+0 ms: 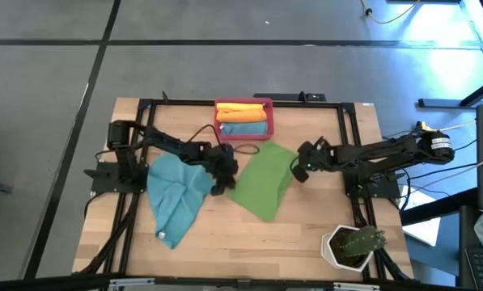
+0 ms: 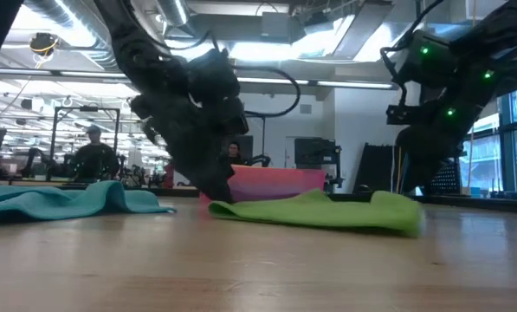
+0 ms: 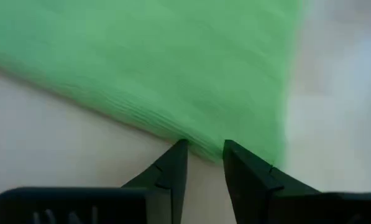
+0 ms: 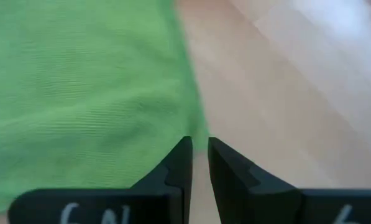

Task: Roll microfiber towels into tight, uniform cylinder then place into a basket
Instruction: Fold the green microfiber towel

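green towel: a green microfiber towel [image 1: 262, 184] lay spread flat at the middle of the worktop [image 1: 306, 242], one corner pointing toward the front edge.
left gripper: the left gripper [image 3: 204, 152] sat low at the towel's left edge, its fingers [image 3: 173, 165] narrowly apart with the cloth's rim at or just between the tips; whether they pinched it could not be told.
right gripper: the right gripper [image 4: 197, 149] stood at the towel's right edge, fingers [image 4: 225, 162] almost together, a slim gap showing, the tips at the corner with the hem between them, most likely pinched.
basket: the red-pink basket [image 1: 243, 118] stood at the back of the worktop, just behind the green towel, already carrying an orange roll [image 1: 241, 110] and a teal roll [image 1: 243, 128].
waiting cloth: a teal towel [image 1: 175, 194] lay crumpled to the left, touching or nearly touching the green one.
bystander object: a white plant pot [image 1: 350, 246] sat at the front right corner, well apart.
handling: the cloth looked light, limp and grippy rather than slippery; it would likely sag and bunch if lifted from one point.
where to hold: a judgement only, but the two opposite edges or corners looked best, pinched thinly at the hem so the roll could start even and stay tight.
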Robot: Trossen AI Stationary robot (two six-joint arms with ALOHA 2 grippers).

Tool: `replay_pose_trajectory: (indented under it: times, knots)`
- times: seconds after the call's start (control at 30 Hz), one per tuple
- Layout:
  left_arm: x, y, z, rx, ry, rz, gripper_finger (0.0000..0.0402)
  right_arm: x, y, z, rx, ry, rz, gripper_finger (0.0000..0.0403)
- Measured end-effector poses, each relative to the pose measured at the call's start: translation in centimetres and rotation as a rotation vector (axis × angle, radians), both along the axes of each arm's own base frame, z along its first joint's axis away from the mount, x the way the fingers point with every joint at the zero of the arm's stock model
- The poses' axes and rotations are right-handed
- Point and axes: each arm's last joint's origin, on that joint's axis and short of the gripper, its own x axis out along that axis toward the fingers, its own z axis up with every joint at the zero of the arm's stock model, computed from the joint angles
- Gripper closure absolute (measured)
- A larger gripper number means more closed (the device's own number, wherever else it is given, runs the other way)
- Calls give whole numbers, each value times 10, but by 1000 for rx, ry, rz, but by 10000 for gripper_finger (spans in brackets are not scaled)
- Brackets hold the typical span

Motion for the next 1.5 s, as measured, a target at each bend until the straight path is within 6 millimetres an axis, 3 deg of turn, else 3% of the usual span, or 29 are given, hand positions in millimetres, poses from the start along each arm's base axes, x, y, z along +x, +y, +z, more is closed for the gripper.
replay_pose_trajectory:
  times: [0.1, 0.2, 0.33, 0.5, 0.7, 0.77, 0.9, 1.03, 1.27, 1.5]
  knots:
    - [2, -18, 4, -122, 12, -115, 307, -1, -3, 0, -9, 9, -2, 348]
    - [9, -30, 11, -124, -16, -186, 307, -1, -4, 0, -14, 11, -5, 348]
    - [24, -31, 33, -72, -58, -200, 308, -1, -4, 0, -15, 21, 16, 348]
    - [37, -29, 59, -36, -4, -160, 308, 3, 2, 7, 116, -30, 103, 348]
    - [51, -34, 75, 138, -98, -72, 308, 14, 22, 32, 123, -181, 273, 348]
    - [60, -38, 78, 195, -185, -25, 308, 17, 32, 36, 157, -228, 373, 348]
    - [61, -44, 78, 240, -203, -73, 308, 21, 54, 40, 293, -300, 552, 348]
    - [65, -46, 95, 245, -271, -66, 308, 27, 73, 45, 282, -389, 626, 348]
    - [69, -46, 91, 238, -281, -61, 308, 43, 92, 39, 135, -451, 759, 348]
    - [69, -45, 88, 256, -263, -81, 308, 45, 88, 28, 39, -378, 679, 348]
